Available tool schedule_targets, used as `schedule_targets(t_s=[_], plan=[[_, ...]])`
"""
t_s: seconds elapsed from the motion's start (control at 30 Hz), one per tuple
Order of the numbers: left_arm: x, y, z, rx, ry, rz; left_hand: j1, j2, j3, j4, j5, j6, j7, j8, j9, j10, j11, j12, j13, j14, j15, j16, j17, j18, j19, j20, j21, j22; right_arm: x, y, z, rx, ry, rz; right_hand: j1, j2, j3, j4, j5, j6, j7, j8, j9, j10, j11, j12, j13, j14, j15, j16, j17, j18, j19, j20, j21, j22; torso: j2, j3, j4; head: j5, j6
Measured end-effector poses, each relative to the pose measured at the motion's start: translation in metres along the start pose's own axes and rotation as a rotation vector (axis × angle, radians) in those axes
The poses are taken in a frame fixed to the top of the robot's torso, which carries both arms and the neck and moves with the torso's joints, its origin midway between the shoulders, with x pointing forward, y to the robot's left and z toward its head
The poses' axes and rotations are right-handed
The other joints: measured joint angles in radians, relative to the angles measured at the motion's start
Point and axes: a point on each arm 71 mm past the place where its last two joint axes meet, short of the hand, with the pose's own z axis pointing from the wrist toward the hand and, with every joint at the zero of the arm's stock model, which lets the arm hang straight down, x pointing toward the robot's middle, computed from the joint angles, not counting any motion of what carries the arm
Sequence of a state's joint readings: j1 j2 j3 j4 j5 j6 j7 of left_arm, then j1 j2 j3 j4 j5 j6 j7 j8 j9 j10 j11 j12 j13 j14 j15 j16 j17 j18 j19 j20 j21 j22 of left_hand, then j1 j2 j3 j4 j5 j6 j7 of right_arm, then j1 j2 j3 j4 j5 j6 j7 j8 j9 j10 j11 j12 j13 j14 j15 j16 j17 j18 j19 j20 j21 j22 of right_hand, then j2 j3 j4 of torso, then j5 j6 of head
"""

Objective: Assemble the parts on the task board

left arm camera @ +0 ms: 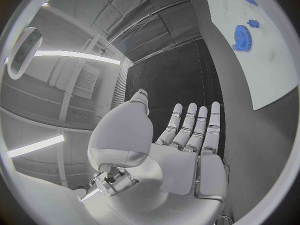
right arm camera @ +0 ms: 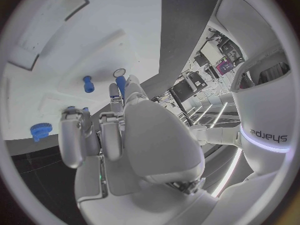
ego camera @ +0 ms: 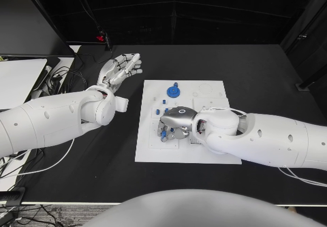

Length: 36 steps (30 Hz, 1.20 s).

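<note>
**A:** What is seen, going from the left side of the table to the right?

**B:** The left hand (ego camera: pixel 120 69) is held up over bare black table (ego camera: pixel 81 179), near the far left corner of the task board (ego camera: pixel 204 153), with its fingers stretched out and apart and nothing grasped. Next comes the white board itself, laid in the middle of the table. A blue gear (ego camera: pixel 174 91) is seen near the board's far edge, and small blue pegs (ego camera: pixel 157 111) along its left edge. The right hand (ego camera: pixel 176 124) is lowered over the board's left half, fingers curled down among the pegs. In the right wrist view a blue pin (right arm camera: pixel 120 87) is seen right against the fingertips (right arm camera: pixel 114 92); whether it is pinched or merely touched cannot be told.

**A:** What could go wrong from here?

**B:** If the pin is only lightly held, it could probably be dropped or tipped as the hand is lifted. The neighbouring pegs stand close to the curled fingers, so they could be knocked over by a sideways sweep. The board, which looks unsecured, could be pushed along the table by downward pressure at an angle.

**A:** And the room for moving?

**B:** Wide bare table is left in front of the board and to its left. The right forearm is laid across the board's right near corner, so that side is crowded. The board's far right corner is left open.
</note>
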<state>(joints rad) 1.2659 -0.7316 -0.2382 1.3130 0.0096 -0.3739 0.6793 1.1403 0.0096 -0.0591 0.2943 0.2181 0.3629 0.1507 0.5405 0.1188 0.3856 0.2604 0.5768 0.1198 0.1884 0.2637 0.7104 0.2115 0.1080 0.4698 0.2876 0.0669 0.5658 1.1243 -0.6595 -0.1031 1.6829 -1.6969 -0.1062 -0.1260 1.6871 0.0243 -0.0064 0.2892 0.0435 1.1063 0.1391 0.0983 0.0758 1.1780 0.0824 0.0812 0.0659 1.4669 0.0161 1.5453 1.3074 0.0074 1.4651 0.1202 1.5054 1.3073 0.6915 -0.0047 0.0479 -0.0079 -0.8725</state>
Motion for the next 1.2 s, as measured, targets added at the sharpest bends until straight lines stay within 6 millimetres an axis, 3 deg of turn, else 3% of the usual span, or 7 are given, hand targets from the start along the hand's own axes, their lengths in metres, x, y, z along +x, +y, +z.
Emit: schedule_targets(t_s=[1.2], plan=[[0.0004, 0.0001, 0.0003, 0.000, 0.001, -0.001, 0.005, 0.005, -0.003, -0.003, 0.000, -0.004, -0.004, 0.006, -0.001, -0.004, 0.004, 0.006, -0.003, 0.000, 0.000, 0.008, -0.005, 0.000, 0.000, 0.000, 0.000, -0.001, 0.0077, 0.0047, 0.0003, 0.022, 0.051, -0.009, 0.000, 0.000, 0.000, 0.000, 0.000, -0.001, 0.000, -0.003, -0.001, 0.003, 0.003, 0.000, -0.003, 0.000, 0.000, 0.000, 0.000, 0.000, 0.000, 0.000, 0.000, 0.000, 0.000, 0.0001, 0.0004, 0.000, 0.000]])
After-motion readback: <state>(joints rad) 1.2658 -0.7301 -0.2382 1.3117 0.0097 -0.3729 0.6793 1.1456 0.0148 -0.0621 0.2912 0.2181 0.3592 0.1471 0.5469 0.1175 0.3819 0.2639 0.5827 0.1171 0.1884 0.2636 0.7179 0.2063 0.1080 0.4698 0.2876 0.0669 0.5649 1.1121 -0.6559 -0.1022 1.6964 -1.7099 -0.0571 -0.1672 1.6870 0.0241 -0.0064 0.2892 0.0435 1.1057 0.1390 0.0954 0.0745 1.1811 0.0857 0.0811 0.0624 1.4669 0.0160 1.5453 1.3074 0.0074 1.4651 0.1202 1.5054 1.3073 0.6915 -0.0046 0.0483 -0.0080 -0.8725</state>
